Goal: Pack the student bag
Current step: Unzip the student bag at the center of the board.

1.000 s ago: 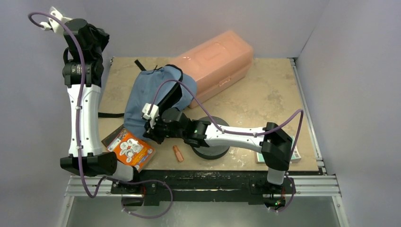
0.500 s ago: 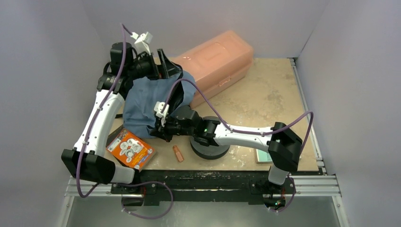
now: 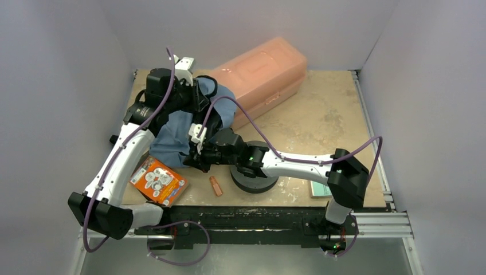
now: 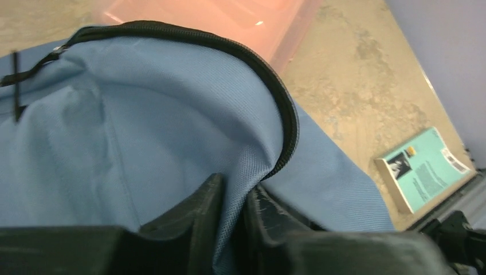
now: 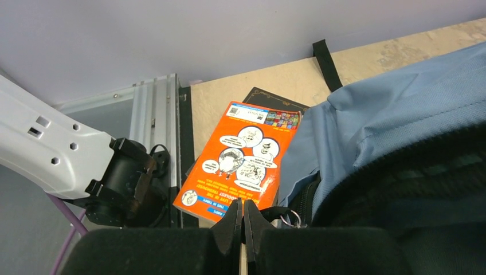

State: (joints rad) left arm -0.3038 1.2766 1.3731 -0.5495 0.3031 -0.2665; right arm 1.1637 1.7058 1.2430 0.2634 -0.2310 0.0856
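Note:
The slate-blue student bag [image 3: 172, 130] lies at the table's left, against the pink box. My left gripper [image 3: 193, 96] is at the bag's far top edge. In the left wrist view the left gripper [image 4: 235, 213] is shut on a fold of the bag's blue fabric [image 4: 143, 126] just below the black zipper rim [image 4: 283, 109]. My right gripper [image 3: 192, 161] is at the bag's near edge. In the right wrist view the right gripper [image 5: 243, 215] is shut on the black zipper pull strap [image 5: 274, 214], with the bag [image 5: 390, 120] to its right.
A salmon-pink plastic box [image 3: 261, 71] stands behind the bag. An orange book [image 3: 158, 180] on a black book [image 5: 269, 97] lies at the near left. A small brown item [image 3: 215, 186], a black disc [image 3: 253, 179] and a teal book [image 3: 318, 190] lie near the front edge.
My left arm has swung down from high at the far left to the bag's top edge and closed on the fabric. My right gripper has shifted slightly right, still at the bag's near edge.

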